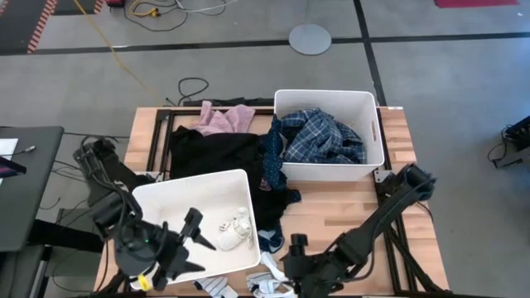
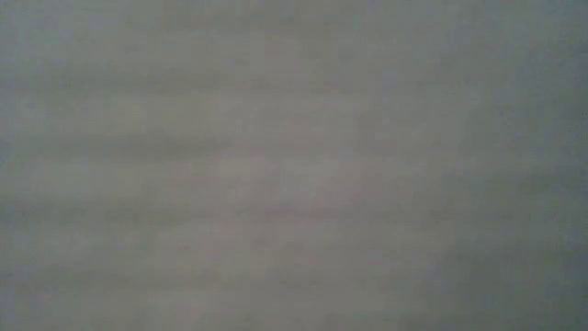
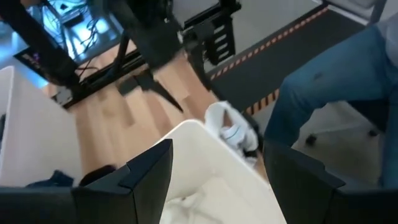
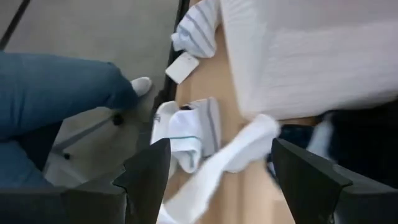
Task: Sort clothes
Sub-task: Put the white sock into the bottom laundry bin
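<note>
My left gripper [image 1: 197,242] [image 3: 217,149] is open above the near white bin [image 1: 166,199], which holds white socks [image 1: 235,228]. My right gripper [image 1: 283,258] [image 4: 221,146] is open above loose white socks [image 4: 186,137] [image 1: 267,285] lying on the table at its near edge. A long white sock [image 4: 230,155] lies between the fingers' line of sight, and a striped sock [image 4: 196,28] lies beside the bin. The blue-white plaid shirt [image 1: 323,136] lies in the far bin [image 1: 373,124]. The black garment [image 1: 215,153], pink garment [image 1: 228,120] and dark blue patterned piece [image 1: 273,170] lie on the table.
The low view shows only a flat grey surface. A person's legs in blue jeans [image 3: 336,87] [image 4: 56,81] stand by the table's near edge. Bare wood [image 1: 348,203] lies between the two bins on the right. A white tag [image 4: 182,67] lies near the striped sock.
</note>
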Controlling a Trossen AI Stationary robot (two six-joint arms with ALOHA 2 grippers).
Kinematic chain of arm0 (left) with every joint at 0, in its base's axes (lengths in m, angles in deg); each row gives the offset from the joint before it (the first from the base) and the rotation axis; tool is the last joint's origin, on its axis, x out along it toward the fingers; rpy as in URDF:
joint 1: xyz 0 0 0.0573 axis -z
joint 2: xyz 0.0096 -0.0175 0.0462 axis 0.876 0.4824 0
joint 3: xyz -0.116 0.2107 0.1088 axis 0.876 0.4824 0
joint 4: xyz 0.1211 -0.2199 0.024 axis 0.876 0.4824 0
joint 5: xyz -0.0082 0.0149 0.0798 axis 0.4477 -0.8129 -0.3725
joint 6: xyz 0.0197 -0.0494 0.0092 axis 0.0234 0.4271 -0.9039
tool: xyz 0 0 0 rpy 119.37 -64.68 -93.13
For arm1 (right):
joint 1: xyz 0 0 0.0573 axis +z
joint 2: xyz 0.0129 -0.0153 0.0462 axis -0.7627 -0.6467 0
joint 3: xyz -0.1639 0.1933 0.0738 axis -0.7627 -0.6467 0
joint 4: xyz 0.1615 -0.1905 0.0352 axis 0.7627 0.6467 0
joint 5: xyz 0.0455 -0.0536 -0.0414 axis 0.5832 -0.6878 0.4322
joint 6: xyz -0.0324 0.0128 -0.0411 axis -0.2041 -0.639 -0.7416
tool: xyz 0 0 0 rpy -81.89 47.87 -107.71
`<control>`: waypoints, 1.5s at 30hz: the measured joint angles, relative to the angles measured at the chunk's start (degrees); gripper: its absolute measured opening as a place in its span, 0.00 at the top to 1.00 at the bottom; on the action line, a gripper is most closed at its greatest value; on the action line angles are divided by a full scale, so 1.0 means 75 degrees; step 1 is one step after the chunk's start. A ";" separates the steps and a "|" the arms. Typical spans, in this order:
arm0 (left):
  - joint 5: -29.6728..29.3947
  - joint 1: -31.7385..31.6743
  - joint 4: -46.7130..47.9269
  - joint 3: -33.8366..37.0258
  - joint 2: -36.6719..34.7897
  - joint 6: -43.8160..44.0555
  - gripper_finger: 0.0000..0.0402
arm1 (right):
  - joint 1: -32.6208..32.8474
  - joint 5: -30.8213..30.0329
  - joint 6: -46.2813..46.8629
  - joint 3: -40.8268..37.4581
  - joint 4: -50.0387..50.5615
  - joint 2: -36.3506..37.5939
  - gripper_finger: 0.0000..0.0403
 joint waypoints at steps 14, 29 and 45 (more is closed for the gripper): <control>-0.0231 0.0427 -0.0438 0.0000 0.0589 0.0501 0.40 | -0.0055 0.0383 0.1624 0.0003 -0.0366 -0.1805 0.26; -0.0162 0.0587 -0.0445 -0.0003 0.0932 0.0642 0.40 | -0.0046 0.0158 0.1908 0.0004 -0.0260 -0.1985 0.56; -0.0336 0.0383 -0.0431 -0.0009 0.0935 0.0512 0.40 | 0.0104 -0.0188 0.1343 0.0070 0.0248 -0.1611 0.99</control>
